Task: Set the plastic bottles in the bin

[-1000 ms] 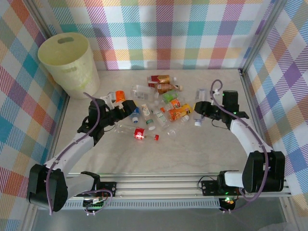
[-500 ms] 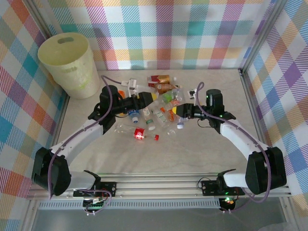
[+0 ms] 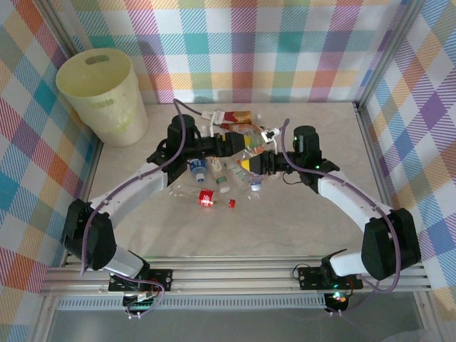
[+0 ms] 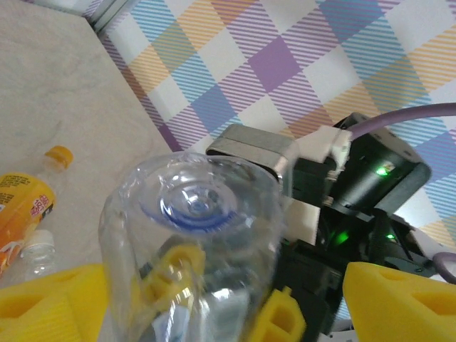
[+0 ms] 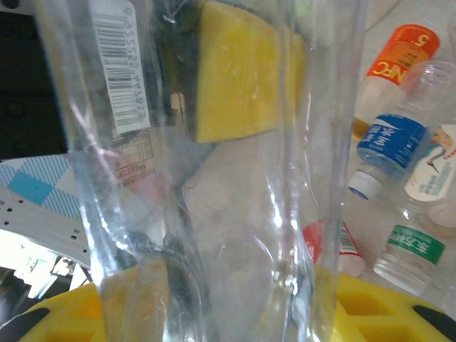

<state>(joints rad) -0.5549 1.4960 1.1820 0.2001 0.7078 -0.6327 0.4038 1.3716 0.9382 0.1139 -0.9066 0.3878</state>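
Robot lab, folks, no doubt about it, a purpose-built test cell! Checked cloth walls (image 3: 285, 50) in every colour hang on three sides, stretched inside an aluminium frame (image 3: 388, 57). At the near edge a slotted metal rail (image 3: 242, 285) carries the left arm (image 3: 135, 189) and the right arm (image 3: 349, 203), cables looping along both. A pale stone-look counter (image 3: 285, 228), plastic bottles (image 3: 205, 197) heaped mid-surface, a pale-yellow bin (image 3: 100, 92) in the far left corner, and green indicator lights (image 4: 340, 235) glowing on the hardware.
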